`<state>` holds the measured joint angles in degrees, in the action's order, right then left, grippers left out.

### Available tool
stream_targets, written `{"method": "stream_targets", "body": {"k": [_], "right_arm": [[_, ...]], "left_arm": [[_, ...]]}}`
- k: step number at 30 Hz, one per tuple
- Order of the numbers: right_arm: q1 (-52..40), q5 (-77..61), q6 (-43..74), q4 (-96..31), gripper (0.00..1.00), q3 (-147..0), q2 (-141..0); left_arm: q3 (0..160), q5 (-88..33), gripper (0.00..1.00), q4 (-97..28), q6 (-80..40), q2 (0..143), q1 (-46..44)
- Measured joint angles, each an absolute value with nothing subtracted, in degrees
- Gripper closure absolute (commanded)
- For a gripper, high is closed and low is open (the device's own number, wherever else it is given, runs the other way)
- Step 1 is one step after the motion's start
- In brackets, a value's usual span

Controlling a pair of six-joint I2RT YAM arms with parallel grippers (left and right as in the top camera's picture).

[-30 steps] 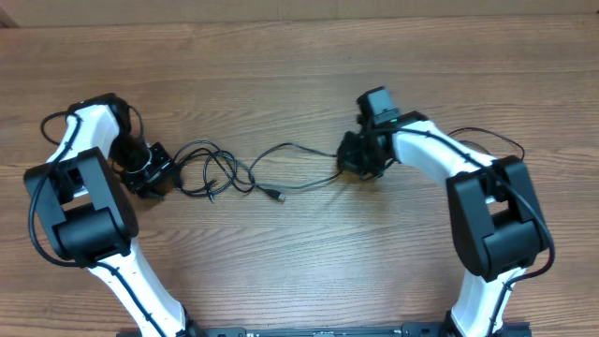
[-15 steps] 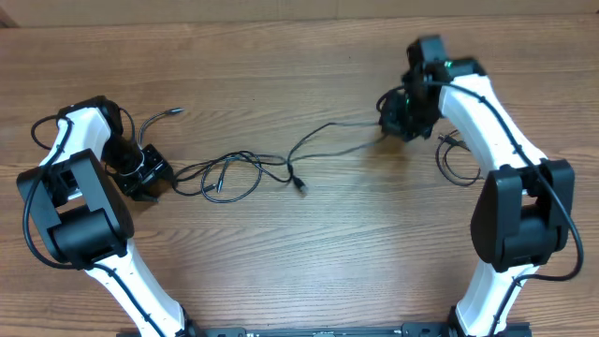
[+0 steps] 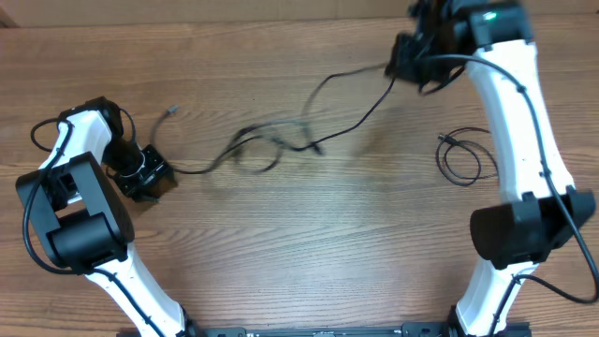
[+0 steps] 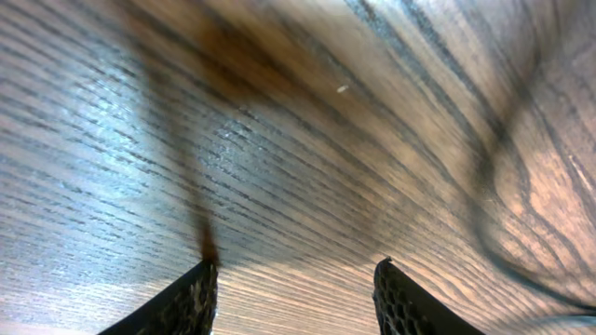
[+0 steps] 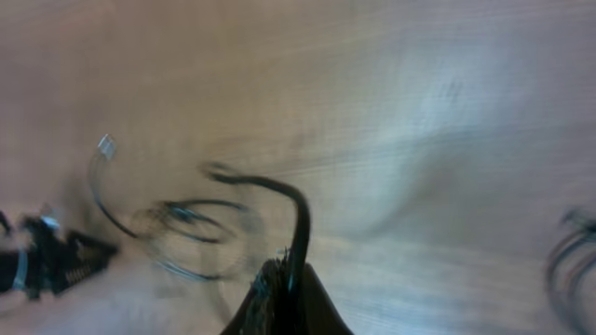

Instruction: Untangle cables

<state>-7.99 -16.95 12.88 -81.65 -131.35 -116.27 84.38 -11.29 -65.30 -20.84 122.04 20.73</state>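
Observation:
The cables (image 3: 271, 145) form a thin black tangle in mid-table. One strand rises to my right gripper (image 3: 407, 61) at the far right, which is shut on it. In the right wrist view the strand (image 5: 296, 209) curves up out of the shut right gripper (image 5: 284, 274). Another strand runs left to my left gripper (image 3: 154, 178), low on the table. A plug end (image 3: 170, 112) lies just beyond it. In the left wrist view the left gripper (image 4: 296, 265) stands open over bare wood, and a blurred shadow (image 4: 191, 186) ends at its left fingertip (image 4: 205, 279).
A separate small black cable coil (image 3: 463, 154) lies on the wooden table (image 3: 309, 253) at the right, beside the right arm's white link (image 3: 524, 131). The left arm's base and black wiring (image 3: 75, 215) fill the near left.
The right gripper has swung back and to the right with its strand, pulling the tangle rightward and stretching it out. The small coil stayed behind on the table. The left gripper has barely moved.

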Motion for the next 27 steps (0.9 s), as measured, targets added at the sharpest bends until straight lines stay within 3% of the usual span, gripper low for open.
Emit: {"method": "stream_targets", "body": {"k": [9,14,17,27], "right_arm": [[-3.36,-11.79,12.14,-86.46,0.96,-152.68,-116.2],[-3.22,-13.74,11.97,-86.41,0.96,-153.84,-116.18],[-3.38,-15.07,11.97,-86.98,0.96,-153.82,-116.2],[-3.42,-16.21,11.97,-90.54,0.96,-153.75,-116.2]], "left_arm": [[81.12,-11.29,0.45,-61.87,-21.1,119.83,20.73],[81.01,-11.51,0.42,-61.71,-21.3,119.74,20.73],[81.01,-13.08,0.32,-61.67,-20.82,119.72,20.78],[80.38,-24.21,0.25,-61.45,-19.29,119.92,19.38]]}}
